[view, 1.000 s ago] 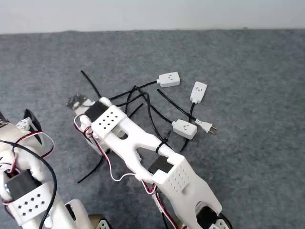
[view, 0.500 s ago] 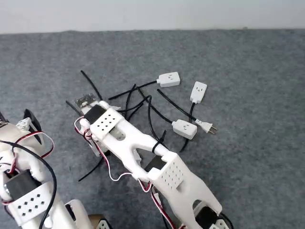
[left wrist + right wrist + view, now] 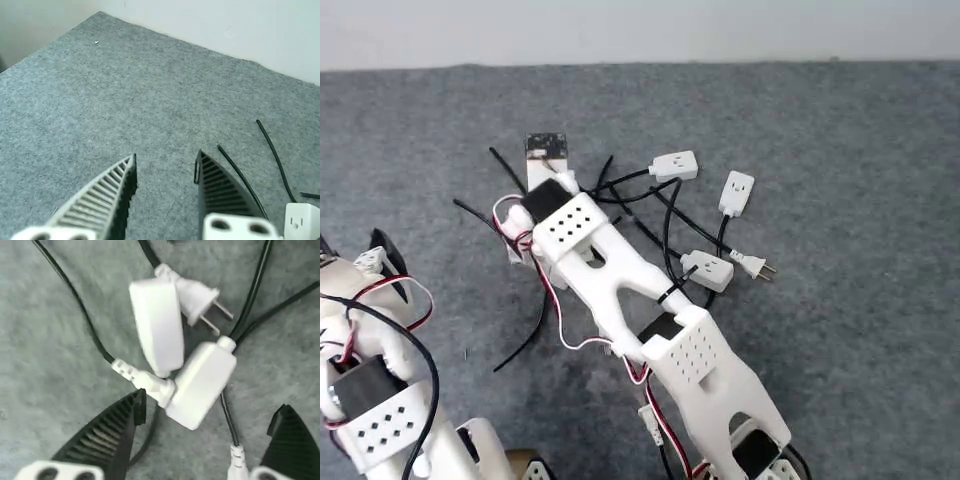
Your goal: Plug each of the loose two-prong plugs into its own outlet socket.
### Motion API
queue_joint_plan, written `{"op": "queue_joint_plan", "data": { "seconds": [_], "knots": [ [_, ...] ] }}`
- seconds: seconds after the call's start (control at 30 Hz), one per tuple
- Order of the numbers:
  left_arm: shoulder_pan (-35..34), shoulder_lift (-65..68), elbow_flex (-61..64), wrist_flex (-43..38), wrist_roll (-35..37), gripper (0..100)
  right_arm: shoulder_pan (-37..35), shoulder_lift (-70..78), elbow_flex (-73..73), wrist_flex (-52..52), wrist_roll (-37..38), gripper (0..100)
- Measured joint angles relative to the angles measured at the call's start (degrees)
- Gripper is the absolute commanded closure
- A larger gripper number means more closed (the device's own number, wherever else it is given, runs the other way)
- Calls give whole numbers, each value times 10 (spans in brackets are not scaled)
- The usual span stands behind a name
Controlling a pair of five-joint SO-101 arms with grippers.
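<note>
Right gripper (image 3: 210, 407), jaws spread and holding nothing, hovers over a loose plug (image 3: 199, 295) just beside the white socket block (image 3: 157, 327), prongs pointing away from it. Grasping seems in hand; the next move calls for closing on the plug's body.

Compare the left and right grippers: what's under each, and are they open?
The left gripper hangs over bare grey felt; the right gripper hangs over a white outlet block and a loose plug. Cables lie beside the left gripper, beneath the right gripper. Both are open, empty.
</note>
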Motion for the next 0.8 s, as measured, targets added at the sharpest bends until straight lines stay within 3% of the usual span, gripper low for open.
{"op": "queue_joint_plan", "data": {
  "seconds": [0.33, 0.57, 0.8],
  "knots": [
    [0, 0, 25, -19, -3, 808, -1, 47, -18, -43, 2, 623],
    [-2, 0, 25, -21, -10, 808, 14, 74, -18, -73, -96, 623],
    [-2, 0, 25, -21, -13, 808, 41, 75, -18, -81, -114, 623]
  ]
}}
